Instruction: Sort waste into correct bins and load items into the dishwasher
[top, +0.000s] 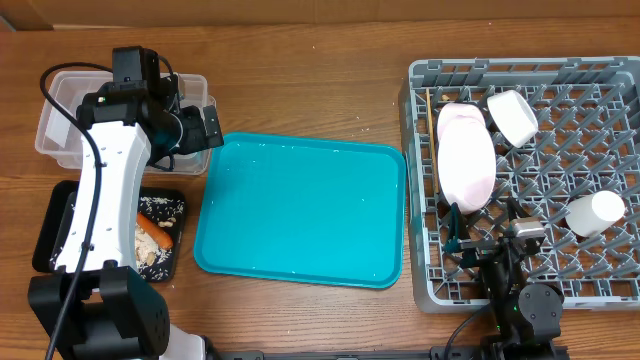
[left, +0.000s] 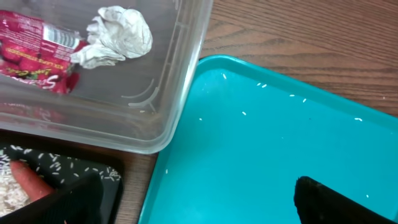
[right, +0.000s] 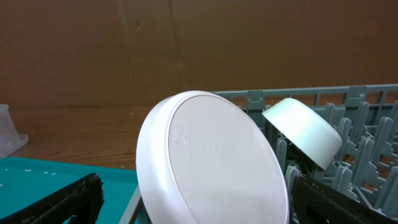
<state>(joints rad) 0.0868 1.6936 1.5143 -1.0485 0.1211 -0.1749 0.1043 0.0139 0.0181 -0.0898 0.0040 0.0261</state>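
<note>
I'm hovering my left fingers (top: 205, 127), spread wide and holding nothing, over the teal tray's (left: 261, 143) corner, and the red wrapper (left: 34, 53) and crumpled tissue (left: 121, 34) are sitting just off to their left inside the clear tub (left: 180, 81).

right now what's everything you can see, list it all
tub: 1, clear, far left
wrapper: 1, red, in tub
crumpled tissue: 1, white, in tub
black tray: 1, black, near left
carrot: 1, orange, in black tray
scraps: pile, beige, in black tray
teal tray: 1, teal, centre
rack: 1, grey, right
plate: 1, pale pink, upright in rack
bowl: 1, white, tilted in rack
cup: 1, white, in rack
left gripper: 1, black, open, by tub
right gripper: 1, black, open, over rack
</note>
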